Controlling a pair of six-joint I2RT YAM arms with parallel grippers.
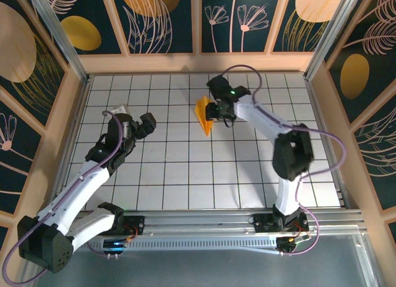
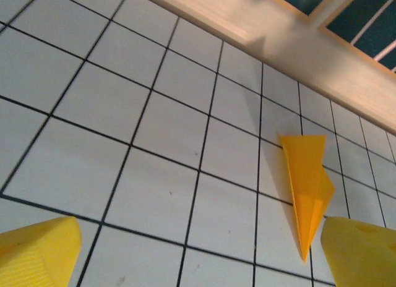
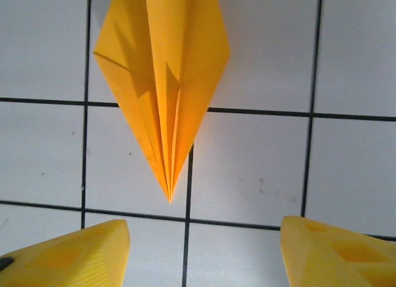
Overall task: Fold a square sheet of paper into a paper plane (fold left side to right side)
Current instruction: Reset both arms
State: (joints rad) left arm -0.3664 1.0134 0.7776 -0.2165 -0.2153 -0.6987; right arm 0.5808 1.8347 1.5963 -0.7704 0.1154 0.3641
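Grid-tiled white bench (image 1: 185,175) | narrow orange-yellow folded paper plane (image 3: 162,83) lies far-middle, nose toward my right fingers (image 3: 74,256) | those spread, empty; left fingers (image 2: 37,253) spread wide, well aside | I'd retreat straight, not brushing the nose

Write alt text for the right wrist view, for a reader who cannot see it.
A folded orange-yellow paper plane lies on the white gridded table, its pointed nose aimed at the camera and its centre crease showing. The right gripper is open, its two yellow fingertips at the bottom corners, apart from the paper.
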